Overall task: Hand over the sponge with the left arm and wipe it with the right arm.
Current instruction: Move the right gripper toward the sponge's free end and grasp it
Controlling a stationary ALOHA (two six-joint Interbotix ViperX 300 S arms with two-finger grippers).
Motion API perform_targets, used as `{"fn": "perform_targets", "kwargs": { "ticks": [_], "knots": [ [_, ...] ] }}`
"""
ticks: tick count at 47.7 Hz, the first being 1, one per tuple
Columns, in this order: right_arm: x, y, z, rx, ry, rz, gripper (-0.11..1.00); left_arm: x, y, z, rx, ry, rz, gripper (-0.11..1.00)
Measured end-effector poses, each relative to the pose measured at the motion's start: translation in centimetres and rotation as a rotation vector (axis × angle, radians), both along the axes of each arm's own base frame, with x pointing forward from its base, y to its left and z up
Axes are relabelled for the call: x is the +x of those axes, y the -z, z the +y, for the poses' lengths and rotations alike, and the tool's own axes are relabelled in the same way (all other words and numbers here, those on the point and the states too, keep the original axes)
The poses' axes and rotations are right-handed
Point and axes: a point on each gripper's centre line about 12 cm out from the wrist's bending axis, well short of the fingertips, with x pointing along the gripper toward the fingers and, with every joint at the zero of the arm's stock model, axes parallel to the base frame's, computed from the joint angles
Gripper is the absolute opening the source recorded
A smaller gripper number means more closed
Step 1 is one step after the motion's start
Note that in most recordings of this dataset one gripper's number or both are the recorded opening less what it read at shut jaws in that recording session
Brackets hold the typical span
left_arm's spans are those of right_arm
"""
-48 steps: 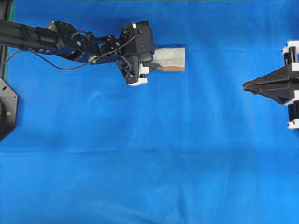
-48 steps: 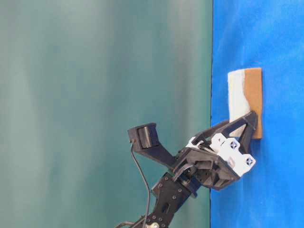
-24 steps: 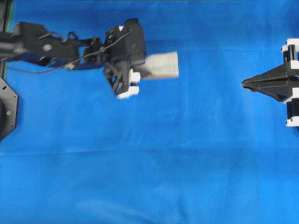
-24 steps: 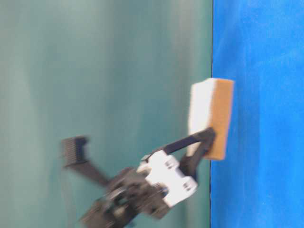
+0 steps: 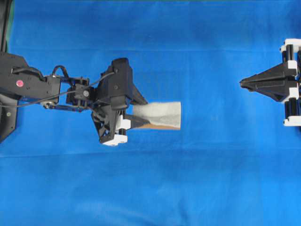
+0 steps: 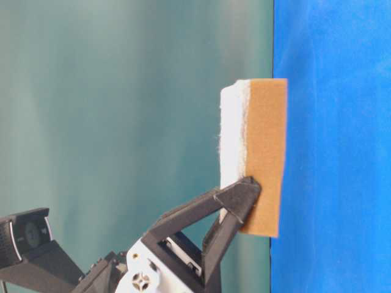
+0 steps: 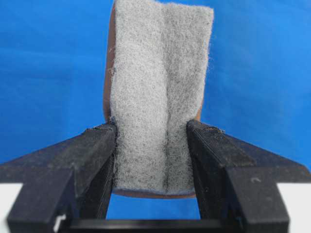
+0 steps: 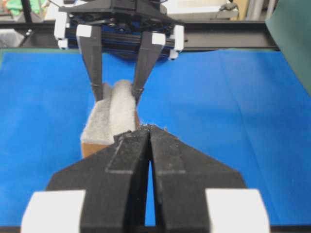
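The sponge (image 5: 162, 114) hangs above the blue cloth, grey scouring face up and orange-tan foam underneath (image 6: 266, 159). My left gripper (image 5: 137, 114) is shut on its near end, and the fingers squeeze a crease along the grey face (image 7: 155, 87). The sponge's free end points towards the right arm. My right gripper (image 5: 241, 83) is at the right edge, shut and empty, its tip aimed at the sponge but well apart from it. In the right wrist view the shut tips (image 8: 149, 128) sit in front of the sponge (image 8: 109, 119), which the left gripper (image 8: 116, 92) holds.
The blue cloth (image 5: 188, 179) covers the whole table. A black arm base (image 5: 5, 117) stands at the left edge. A green backdrop (image 6: 122, 91) rises behind the table's far edge.
The left arm has lifted the sponge off the cloth and carried it down the overhead view, closer to the middle. The right gripper has stayed shut and has barely shifted.
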Motion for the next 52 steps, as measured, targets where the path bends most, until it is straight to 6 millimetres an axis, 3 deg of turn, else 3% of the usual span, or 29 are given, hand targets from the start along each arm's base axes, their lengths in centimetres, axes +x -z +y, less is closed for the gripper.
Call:
{"fn": "perform_targets", "kwargs": {
  "ticks": [15, 28, 37, 40, 52],
  "knots": [
    [1.5, -0.4, 0.6, 0.051, -0.024, 0.012, 0.0, 0.0, 0.2, 0.1, 0.005, 0.0, 0.004, 0.4],
    [5.8, -0.5, 2.3, 0.079, -0.083, 0.079, 0.03, 0.1, 0.3, 0.3, 0.006, -0.004, 0.006, 0.4],
    [9.0, 0.7, 2.4, 0.091, -0.078, 0.161, 0.56, 0.1, 0.3, 0.3, 0.012, 0.0, 0.006, 0.4],
    [9.9, 1.4, 2.5, 0.09, -0.076, 0.198, 0.69, 0.1, 0.3, 0.3, 0.012, 0.0, 0.007, 0.4],
    [13.5, 3.4, 2.6, 0.089, -0.07, 0.327, 0.73, 0.1, 0.3, 0.3, 0.019, 0.004, 0.007, 0.4]
  ]
}}
